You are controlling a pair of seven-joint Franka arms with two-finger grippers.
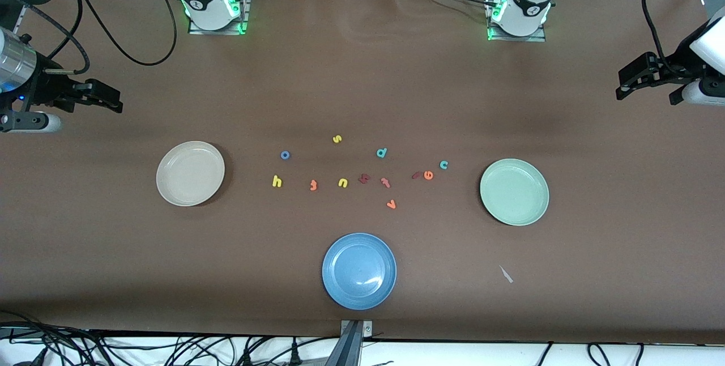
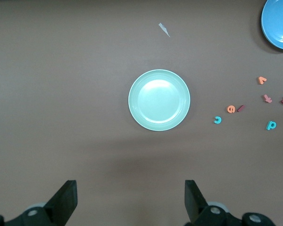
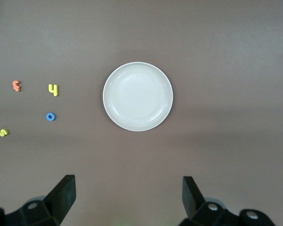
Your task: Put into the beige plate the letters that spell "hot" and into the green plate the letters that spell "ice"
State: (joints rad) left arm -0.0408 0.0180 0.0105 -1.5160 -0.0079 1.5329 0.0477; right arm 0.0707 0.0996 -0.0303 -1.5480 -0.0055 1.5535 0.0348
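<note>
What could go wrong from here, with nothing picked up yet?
1. The dark red "i" lies close beside the orange "e", so a pinch may drag both.
2. Decoys sit close: the pinkish-red "t" and yellow "n" could be mistaken for the orange "t" or yellow "h".
3. The blue plate is a wrong destination.

Evenly lit from overhead, moderately bright. Soft, short shadows under the beige plate and green plate. Small glare patch on the blue plate; broader sheen inside the green plate in the left wrist view. Faint darker bands across the brown table. Focus sharp throughout; foam letters legible.
</note>
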